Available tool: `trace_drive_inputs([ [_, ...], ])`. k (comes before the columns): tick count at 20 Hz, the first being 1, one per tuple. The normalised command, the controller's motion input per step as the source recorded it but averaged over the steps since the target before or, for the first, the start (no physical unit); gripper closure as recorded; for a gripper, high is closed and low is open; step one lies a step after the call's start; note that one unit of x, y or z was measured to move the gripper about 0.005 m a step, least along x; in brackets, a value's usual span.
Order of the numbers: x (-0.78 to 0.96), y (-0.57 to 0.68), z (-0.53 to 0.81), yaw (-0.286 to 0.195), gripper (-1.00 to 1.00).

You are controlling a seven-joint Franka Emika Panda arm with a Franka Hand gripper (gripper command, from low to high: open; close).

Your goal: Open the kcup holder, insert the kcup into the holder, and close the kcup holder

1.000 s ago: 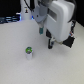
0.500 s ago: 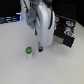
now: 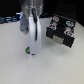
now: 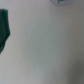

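Note:
The kcup [image 3: 27, 49], a small white cup with a green top, stands on the white table; only a green sliver shows beside my arm. In the wrist view it is a pale disc with green at the picture's edge [image 4: 60, 1]. My gripper [image 3: 33, 51] hangs low over the table right next to the kcup. The white wrist body hides its fingers, so I cannot tell whether it is open. The kcup holder [image 3: 61, 31], a black box with pale grey front details, sits on the exterior view's right, apart from the gripper.
The white table [image 3: 55, 65] fills most of both views. Dark clutter runs along the table's far edge [image 3: 10, 19]. A blurred dark green shape [image 4: 5, 30] shows in the wrist view; I cannot tell what it is.
The arm has swung from near the holder toward the exterior view's left and come down beside the kcup. The kcup and the holder have not moved.

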Motion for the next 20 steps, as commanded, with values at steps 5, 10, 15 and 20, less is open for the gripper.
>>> trace_drive_inputs([
  [5, -0.08, -0.26, -0.39, -0.278, -1.00],
  [10, 0.09, -0.01, -0.28, -0.199, -1.00],
  [15, -0.04, 0.02, -0.07, -0.055, -1.00],
  [20, -0.37, 0.19, -0.02, -0.012, -1.00],
])
